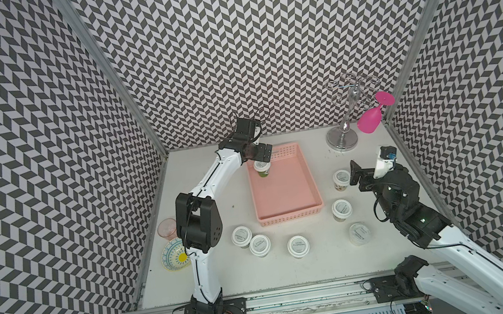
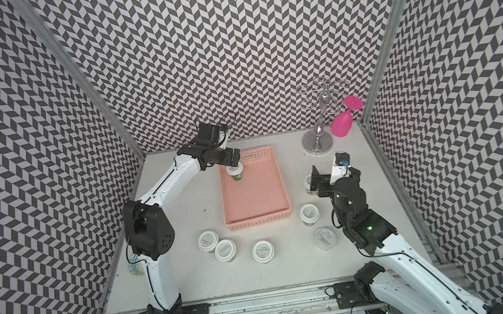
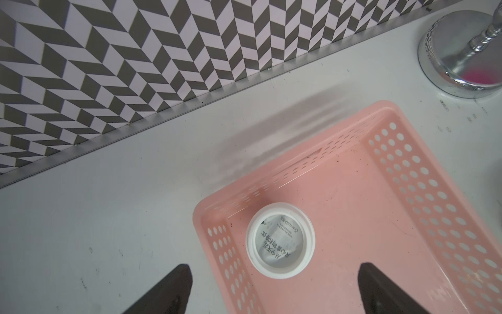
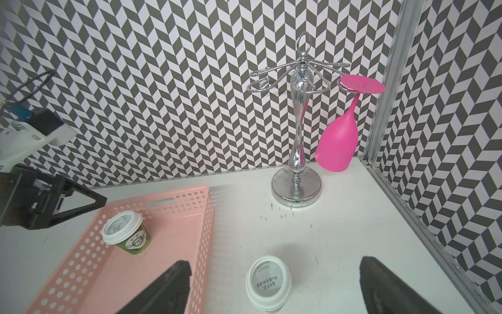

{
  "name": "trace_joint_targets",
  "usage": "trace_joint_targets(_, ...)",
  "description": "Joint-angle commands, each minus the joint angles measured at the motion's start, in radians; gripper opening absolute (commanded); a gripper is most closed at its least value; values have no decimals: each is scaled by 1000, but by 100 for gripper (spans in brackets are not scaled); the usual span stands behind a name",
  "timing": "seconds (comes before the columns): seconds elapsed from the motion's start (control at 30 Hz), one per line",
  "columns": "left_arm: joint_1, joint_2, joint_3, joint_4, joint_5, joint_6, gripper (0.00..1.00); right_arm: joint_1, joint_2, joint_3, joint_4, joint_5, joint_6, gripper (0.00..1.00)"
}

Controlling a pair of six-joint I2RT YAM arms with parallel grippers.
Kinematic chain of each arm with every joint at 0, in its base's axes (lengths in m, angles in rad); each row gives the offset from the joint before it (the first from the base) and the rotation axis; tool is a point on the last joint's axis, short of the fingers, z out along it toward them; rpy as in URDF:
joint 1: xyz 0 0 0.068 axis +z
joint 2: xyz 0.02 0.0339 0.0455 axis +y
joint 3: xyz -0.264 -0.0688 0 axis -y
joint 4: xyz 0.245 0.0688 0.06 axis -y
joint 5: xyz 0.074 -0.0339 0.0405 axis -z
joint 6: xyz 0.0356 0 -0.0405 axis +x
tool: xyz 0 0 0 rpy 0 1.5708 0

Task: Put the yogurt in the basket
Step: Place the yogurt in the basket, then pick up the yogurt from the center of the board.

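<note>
Left pincer [image 1: 266, 154] wide and empty over the green yogurt [image 1: 261, 167], upright in the basket's [image 1: 290, 220] far left corner; six tubs [image 1: 298, 246] stand on the worktop [image 1: 229, 286]
Right pincer [image 1: 353, 172] also wide, poised at the tub [image 1: 341, 180] near the basket's right wall. Watch your clearances: a left finger [image 3: 168, 293] dragging low could clip the lid [image 3: 279, 243] and topple the tub; a right finger [image 4: 163, 288] could strike the wall and shove the basket
</note>
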Motion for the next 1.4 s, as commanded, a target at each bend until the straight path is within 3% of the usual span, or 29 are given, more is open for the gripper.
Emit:
trace_joint_targets(0.0,-9,-83,-55,41,-22,17,100,-9,12,-3,36,3,12,99)
trace_joint_targets(0.83,13,-548,-601,317,-15,85,100,-11,205,74,-89,10,94,100)
trace_joint_targets(1.37,252,-667,-758,423,189,-8,100,-29,441,220,-207,-55,215,100)
